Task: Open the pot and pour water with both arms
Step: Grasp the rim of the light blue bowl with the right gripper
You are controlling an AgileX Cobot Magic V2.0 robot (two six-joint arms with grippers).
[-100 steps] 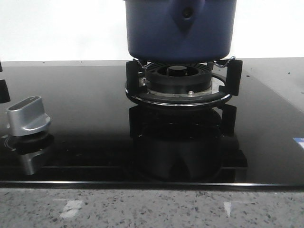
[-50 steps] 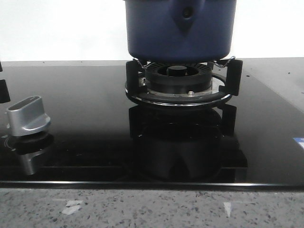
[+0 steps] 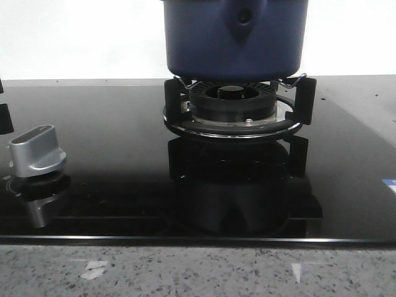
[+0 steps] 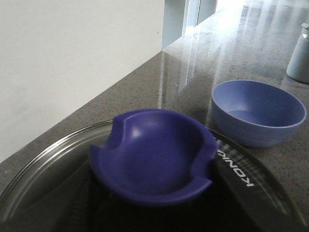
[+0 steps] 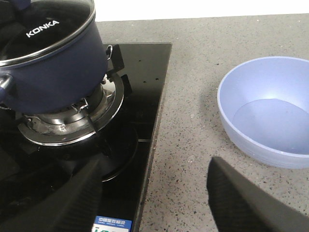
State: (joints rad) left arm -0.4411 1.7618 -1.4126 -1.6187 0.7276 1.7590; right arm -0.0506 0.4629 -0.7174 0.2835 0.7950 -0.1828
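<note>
Nothing has moved since earlier: the pot (image 3: 235, 40) sits lidded on the burner (image 3: 232, 111), far centre. Right tool (image 5: 154, 193) gapes empty; the left tool seems near the lid knob (image 4: 152, 157), state unclear. A poor grip could drop the glass lid (image 5: 46, 36).

The pot (image 3: 235, 40) had glossy navy sides and a glass lid (image 5: 46, 29); the black cooktop (image 3: 111, 185) gleamed, edged by speckled stone counter (image 3: 198, 272).

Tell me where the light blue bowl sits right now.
The light blue bowl sits on the speckled counter, off the black cooktop, to the right of the pot on the burner; the front view misses it.
</note>
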